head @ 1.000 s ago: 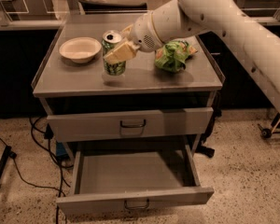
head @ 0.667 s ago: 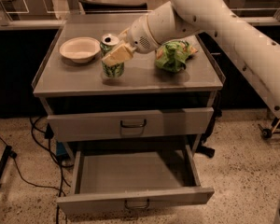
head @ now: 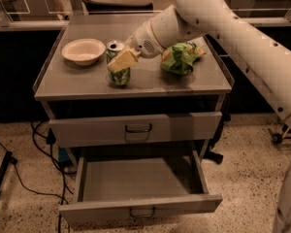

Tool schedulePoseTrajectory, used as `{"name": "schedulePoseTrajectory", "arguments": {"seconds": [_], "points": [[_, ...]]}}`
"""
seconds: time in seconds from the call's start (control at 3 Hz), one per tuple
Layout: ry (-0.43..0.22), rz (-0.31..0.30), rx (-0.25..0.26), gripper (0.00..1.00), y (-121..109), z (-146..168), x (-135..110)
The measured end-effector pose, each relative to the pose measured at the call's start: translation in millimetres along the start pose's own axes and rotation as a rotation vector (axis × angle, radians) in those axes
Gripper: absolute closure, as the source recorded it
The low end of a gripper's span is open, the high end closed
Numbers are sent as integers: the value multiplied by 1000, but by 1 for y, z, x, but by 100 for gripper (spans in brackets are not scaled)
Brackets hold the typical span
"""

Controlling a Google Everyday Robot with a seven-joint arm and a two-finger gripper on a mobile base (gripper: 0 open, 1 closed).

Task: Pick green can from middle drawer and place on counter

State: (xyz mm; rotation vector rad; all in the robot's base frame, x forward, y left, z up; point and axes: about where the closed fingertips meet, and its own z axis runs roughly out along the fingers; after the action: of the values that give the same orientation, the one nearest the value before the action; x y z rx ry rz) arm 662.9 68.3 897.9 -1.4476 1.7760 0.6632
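Observation:
The green can (head: 119, 75) stands upright on the counter (head: 150, 84), left of centre, its silver top showing. My gripper (head: 116, 62) reaches in from the right and is shut on the can; one cream finger (head: 123, 59) lies across its front and the other is hidden behind it. The middle drawer (head: 140, 181) is pulled open below the counter, and its floor is bare.
A white bowl (head: 83, 51) sits on the counter just left of the can. A green and orange snack bag (head: 180, 57) lies to its right, under my arm. The top drawer (head: 136, 128) is closed. Cables run over the floor at the left.
My gripper has moved the green can a little down and toward the counter's front. The bowl, the bag and the drawers have not moved.

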Motion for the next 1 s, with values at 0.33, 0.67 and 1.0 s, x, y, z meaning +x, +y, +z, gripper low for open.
{"name": "schedulePoseTrajectory", "arguments": {"seconds": [0.33,0.67,1.0], "points": [[16,39,-11,100,0,3,8],[19,54,-16,100,0,4,12],[14,64,-21,81,2,8,17]]}}
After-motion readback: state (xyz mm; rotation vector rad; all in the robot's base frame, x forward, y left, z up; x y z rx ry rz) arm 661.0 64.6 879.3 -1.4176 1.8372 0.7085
